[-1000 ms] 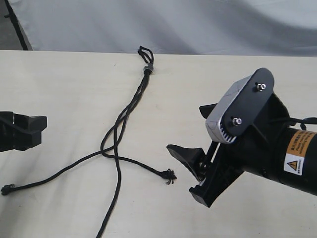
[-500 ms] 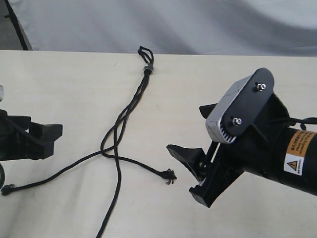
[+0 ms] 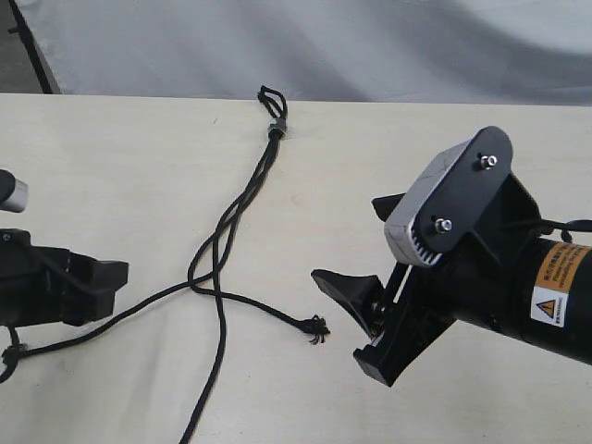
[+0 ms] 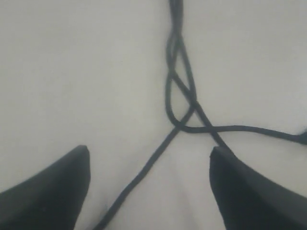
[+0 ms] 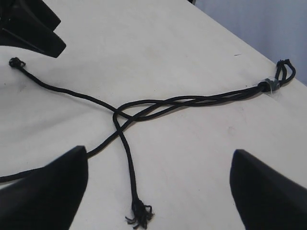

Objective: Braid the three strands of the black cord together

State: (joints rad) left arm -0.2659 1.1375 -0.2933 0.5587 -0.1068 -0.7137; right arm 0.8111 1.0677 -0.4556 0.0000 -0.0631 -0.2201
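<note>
A pale table (image 3: 111, 166) fills most of what I can see, with a grey sheet (image 3: 370, 46) hanging behind its far edge. On the right, the right gripper (image 3: 347, 324) is the bulkiest thing over it, angled down toward the middle. Its jaws are spread wide with nothing between them but bare table and cord below (image 5: 158, 153). At the left edge the left gripper (image 3: 116, 287) sits low over the table, its jaws also parted and empty. From its own camera (image 4: 149, 149), one strand runs along the table between its two fingers.

The black cord (image 3: 245, 190) lies flat near the middle of the table, stretching from the far edge toward me. The three strands (image 3: 215, 268) stay loosely twisted together for the upper stretch, then cross and fan out. One trails left under the left gripper to a knotted end (image 3: 11, 353), and one runs off the near edge. The third bends right to a frayed tip (image 3: 316, 328), near the right gripper but apart from it. At the far end, a grey band (image 3: 276, 129) binds the strands just below a short loop (image 3: 271, 96).
</note>
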